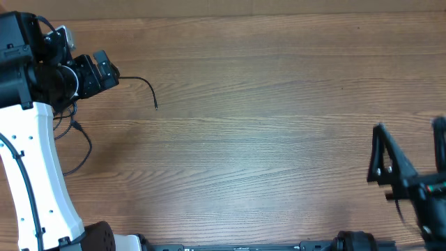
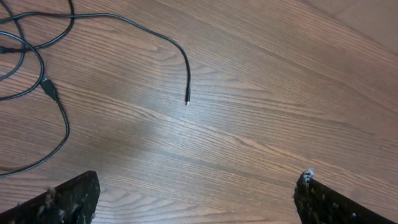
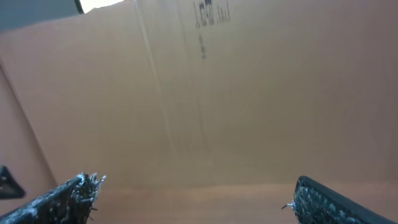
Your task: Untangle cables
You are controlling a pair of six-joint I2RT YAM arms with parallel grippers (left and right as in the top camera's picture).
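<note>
overhead: the left gripper (image 1: 104, 70) sits in the upper left of the frame. the cables (image 1: 90, 146) lie just beside and below it as loose loops along the left edge, partly hidden under the arm. one free end (image 1: 156, 106) curves out to the right onto the bare table (image 1: 279, 139). the right gripper (image 1: 411, 150) is at the lower right edge, well apart from every cord, spread wide with nothing in it.

left wrist: the fingers (image 2: 68, 199) stand at the two bottom corners with only wood between them, so this gripper is fully open and holds nothing. the strands cross in the upper left of the frame, one carrying a small connector (image 2: 50, 88). the frame edge cuts off most of the tangle, so how they cross is hard to say.

right wrist: the view faces a cardboard panel (image 3: 249, 93). the gripper's tips are wide apart and no cable shows.

this looks like the approach before a first pick. the next move probably calls for the left gripper to come down on one strand alone, likely the free end, and draw it toward the open middle. the right arm would have to cross over to help.
</note>
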